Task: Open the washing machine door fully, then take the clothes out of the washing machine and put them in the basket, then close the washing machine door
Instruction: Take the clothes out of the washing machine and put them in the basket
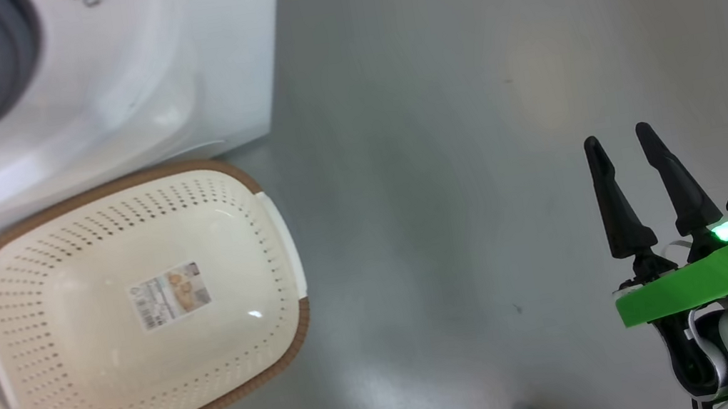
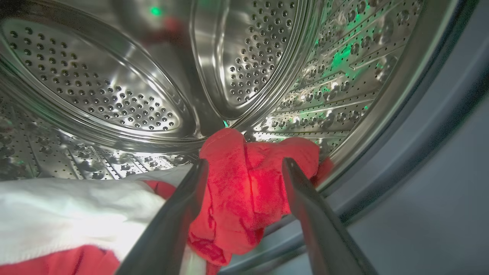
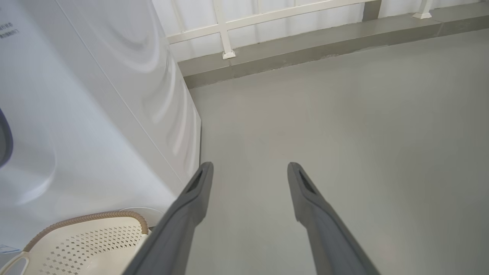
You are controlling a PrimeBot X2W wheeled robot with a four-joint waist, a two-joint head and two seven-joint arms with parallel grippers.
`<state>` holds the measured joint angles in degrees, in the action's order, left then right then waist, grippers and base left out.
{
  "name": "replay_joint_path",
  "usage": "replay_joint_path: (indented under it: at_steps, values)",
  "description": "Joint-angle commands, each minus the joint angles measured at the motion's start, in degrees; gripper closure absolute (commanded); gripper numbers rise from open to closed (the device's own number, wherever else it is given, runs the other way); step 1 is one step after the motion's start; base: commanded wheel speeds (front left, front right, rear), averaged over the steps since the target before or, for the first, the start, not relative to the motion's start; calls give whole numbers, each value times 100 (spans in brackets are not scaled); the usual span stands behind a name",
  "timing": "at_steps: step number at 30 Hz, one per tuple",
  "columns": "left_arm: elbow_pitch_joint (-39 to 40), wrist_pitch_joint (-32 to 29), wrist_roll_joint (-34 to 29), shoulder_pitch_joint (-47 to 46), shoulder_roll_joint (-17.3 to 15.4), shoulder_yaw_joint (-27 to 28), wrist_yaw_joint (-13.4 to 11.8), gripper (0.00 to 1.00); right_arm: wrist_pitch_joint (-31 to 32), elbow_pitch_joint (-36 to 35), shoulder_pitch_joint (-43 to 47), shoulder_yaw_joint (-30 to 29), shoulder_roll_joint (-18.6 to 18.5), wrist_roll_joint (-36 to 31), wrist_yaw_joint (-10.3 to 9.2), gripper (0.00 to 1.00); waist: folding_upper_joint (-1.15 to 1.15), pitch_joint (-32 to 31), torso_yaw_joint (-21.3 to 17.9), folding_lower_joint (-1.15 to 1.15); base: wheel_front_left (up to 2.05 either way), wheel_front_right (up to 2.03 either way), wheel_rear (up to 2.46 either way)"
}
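Observation:
The white washing machine (image 1: 123, 89) stands at the head view's upper left, its grey gasket (image 1: 18, 39) showing. The cream basket (image 1: 85, 224) sits on the floor just in front of it and holds nothing. In the left wrist view my left gripper (image 2: 244, 164) is open inside the perforated steel drum (image 2: 95, 88), its fingers on either side of a bunched red fold of the clothes (image 2: 244, 183); white fabric (image 2: 68, 214) lies at lower left. My right gripper (image 1: 618, 141) is open over bare floor, well right of the basket. The washing machine door is out of view.
Grey floor (image 1: 471, 145) stretches right of the machine. In the right wrist view a white railing (image 3: 267, 15) and a low grey kerb (image 3: 305, 46) run along the far edge, with the machine's side wall (image 3: 95, 95) at left and the basket's rim (image 3: 88, 219) at lower left.

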<state>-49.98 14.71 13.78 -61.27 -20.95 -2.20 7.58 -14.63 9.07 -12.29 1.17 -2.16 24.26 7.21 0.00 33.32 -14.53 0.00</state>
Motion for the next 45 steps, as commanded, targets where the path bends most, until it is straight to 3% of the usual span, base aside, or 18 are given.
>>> replay_joint_path:
  at_steps: [1, 10, 23, 24, 25, 26, 27, 37, 45]
  values:
    - [6, 29, -85, -152, -377, 40, -9, 0, -37, -157, -50, 156, -72, 53, 28, 0, 0, 281, -275, 0, 0, 0, 0]
    - [-651, 29, -340, -650, -700, -35, -48, 0, -37, -223, -51, 271, -72, 64, 28, 0, 0, 425, -463, 0, 0, 0, 0]
    - [-1483, 29, -449, -911, -759, -64, -214, 0, -37, -236, -23, 362, -72, 17, 28, 0, 0, 406, -472, 0, 0, 0, 0]
    - [-1519, 29, -457, -918, -751, -78, -213, 7, -37, -237, -26, 369, -72, 13, 28, 0, 0, 400, -464, 0, 0, 0, 0]
    - [-1548, 29, -459, -926, -742, -85, -212, 40, -37, -238, -33, 373, -72, 9, 28, 0, 0, 394, -457, 0, 0, 0, 0]
    - [-1585, 29, -462, -930, -730, -98, -207, 61, -37, -238, -39, 376, -72, 6, 28, 0, 0, 387, -449, 0, 0, 0, 0]
    - [-1645, 29, -465, -944, -709, -122, -197, 100, -37, -242, -48, 390, -72, -3, 28, 0, 0, 373, -437, 0, 0, 0, 0]
    - [-1640, 29, -372, -888, -547, -121, -149, 100, -37, -232, -47, 352, -72, -69, 28, 0, 0, 265, -317, 0, 0, 0, 0]
    - [-1074, 29, 18, -462, -240, 222, -70, 100, -37, -186, -45, 266, -72, -222, 28, 0, 0, 10, -42, 0, 0, 0, 0]
